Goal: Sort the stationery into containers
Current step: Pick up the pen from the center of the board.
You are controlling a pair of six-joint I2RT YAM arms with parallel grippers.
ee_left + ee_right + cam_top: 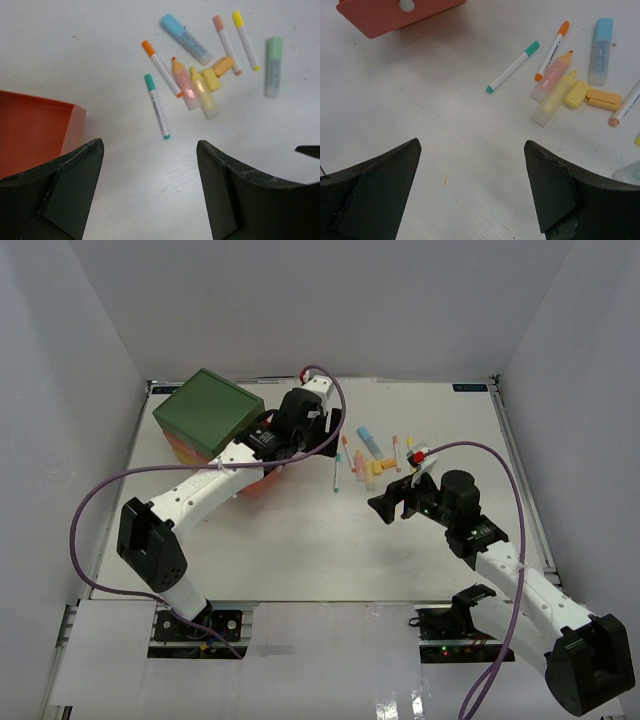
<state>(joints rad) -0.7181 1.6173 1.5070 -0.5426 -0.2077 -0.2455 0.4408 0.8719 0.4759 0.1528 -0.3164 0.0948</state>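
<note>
Our left jaws stand wide apart with nothing between them; only bare desk (150, 170) shows in the gap. Our right jaws are spread just as wide and are equally empty, hovering over the desk on the near side of the pens.

Just left of the left jaws sits the pulled-out orange-red drawer (35, 127). It belongs to the green-topped chest (208, 410) at the far left of the desk, and its white knob (406, 5) shows in the right wrist view.

The stationery (378, 458) lies in a loose cluster on the desk, right of the drawer and beyond both pairs of jaws. None of it is in a drawer that we can see. Closest to us is a teal-capped thin pen (157, 106), lying alone. Behind it an orange-capped thin pen (161, 68) runs up against a pink highlighter (185, 85), which lies touching a yellow highlighter (202, 92). Farther off are a blue highlighter (186, 39), two more thin pens, and a mint green highlighter (273, 66) set apart on the right.

We judge all of these to be light, stiff plastic with smooth round barrels, so they are likely to roll or squirt out of a skewed pinch. We would take the teal-capped pen first, across the middle of its barrel, with the jaws square to its length and low to the desk.
</note>
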